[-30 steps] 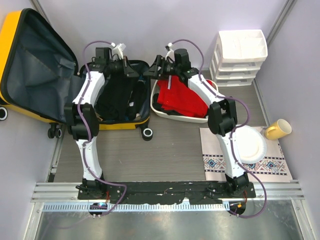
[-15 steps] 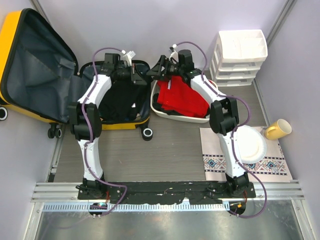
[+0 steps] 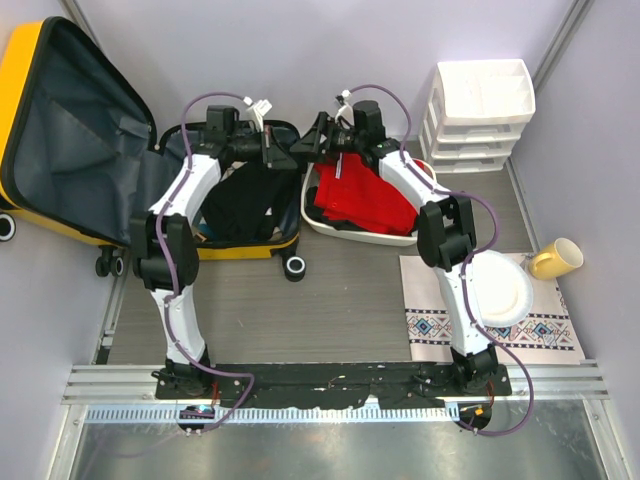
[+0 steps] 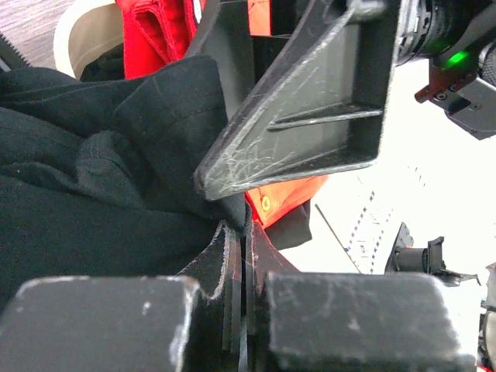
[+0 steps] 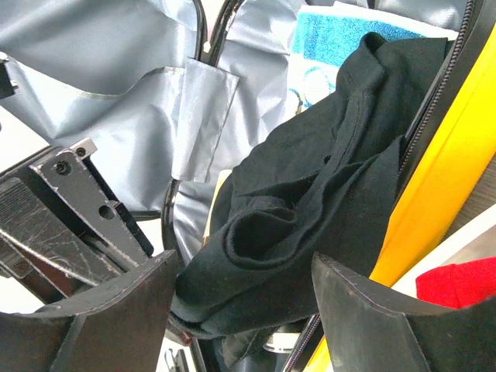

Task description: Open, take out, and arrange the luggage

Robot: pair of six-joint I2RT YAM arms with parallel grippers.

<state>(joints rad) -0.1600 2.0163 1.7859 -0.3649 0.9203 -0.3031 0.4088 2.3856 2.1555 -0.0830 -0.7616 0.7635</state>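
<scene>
Top view: the luggage [image 3: 75, 130] lies open at far left, its glossy yellow hard shell lined with dark grey fabric. The left gripper [image 3: 278, 155] hangs over the right rim of its lower half. The right gripper [image 3: 305, 148] faces it, beside the white basin [image 3: 400, 238] of red cloth [image 3: 365, 195].

Left wrist view: the jaws are clamped on a soft, creased black garment [image 4: 93, 194].

Right wrist view: scratched black fingers [image 5: 108, 318] stand wide apart, holding nothing. The garment hangs just beyond them, against the yellow rim.
</scene>
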